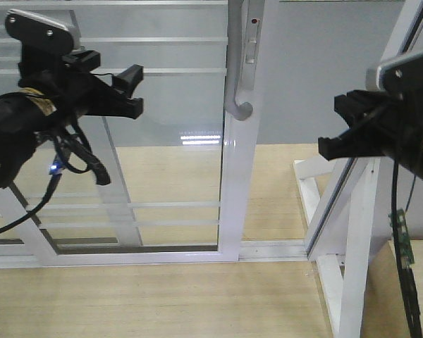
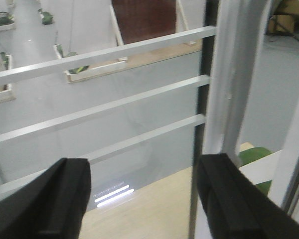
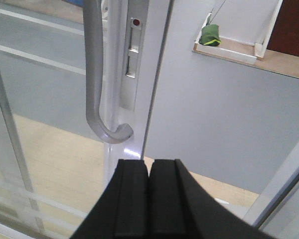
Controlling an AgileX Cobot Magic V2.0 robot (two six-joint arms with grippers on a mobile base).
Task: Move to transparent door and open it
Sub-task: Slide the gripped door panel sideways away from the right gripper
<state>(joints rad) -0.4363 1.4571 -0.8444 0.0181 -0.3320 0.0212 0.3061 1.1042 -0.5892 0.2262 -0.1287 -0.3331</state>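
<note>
The transparent door (image 1: 176, 141) stands ahead, clear glass with thin white bars in a glossy white frame. Its curved grey handle (image 1: 237, 84) hangs on the right stile. My left gripper (image 1: 135, 90) is open and empty, held in front of the glass left of the handle. In the left wrist view the left gripper (image 2: 144, 199) faces the glass (image 2: 114, 99), with the stile (image 2: 229, 74) by its right finger (image 2: 234, 199). My right gripper (image 1: 331, 127) is shut and empty, right of the stile. In the right wrist view the right gripper (image 3: 149, 199) sits below the handle (image 3: 93, 74) and lock plate (image 3: 132, 64), apart from both.
A white bottom track (image 1: 127, 255) runs along the wooden floor. A slanted white frame with braces (image 1: 352, 232) stands at the right. An open gap shows wooden floor between the stile and that frame. A green object (image 3: 210, 35) lies far off.
</note>
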